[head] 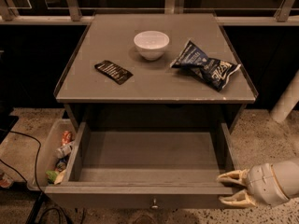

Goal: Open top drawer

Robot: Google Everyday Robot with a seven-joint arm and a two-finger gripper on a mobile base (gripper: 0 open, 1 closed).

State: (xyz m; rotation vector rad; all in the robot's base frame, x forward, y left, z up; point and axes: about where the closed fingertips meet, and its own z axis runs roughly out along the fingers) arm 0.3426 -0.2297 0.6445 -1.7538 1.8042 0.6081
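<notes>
The top drawer (149, 157) of the grey cabinet stands pulled far out, an empty shallow grey box. Its flat front runs along the bottom of the camera view, with a small round metal knob (153, 203) at centre. My gripper (230, 189) is at the drawer's front right corner, with a finger on each side of the front panel. Its two pale fingers (233, 177) are spread apart and hold nothing. The lower drawers are hidden under the open one.
On the cabinet top (93, 83) lie a white bowl (151, 44), a dark blue chip bag (205, 69) and a small black packet (113, 72). A bin with snacks (53, 155) sits on the floor at left, by black cables (32, 148). A white post (287, 99) stands at right.
</notes>
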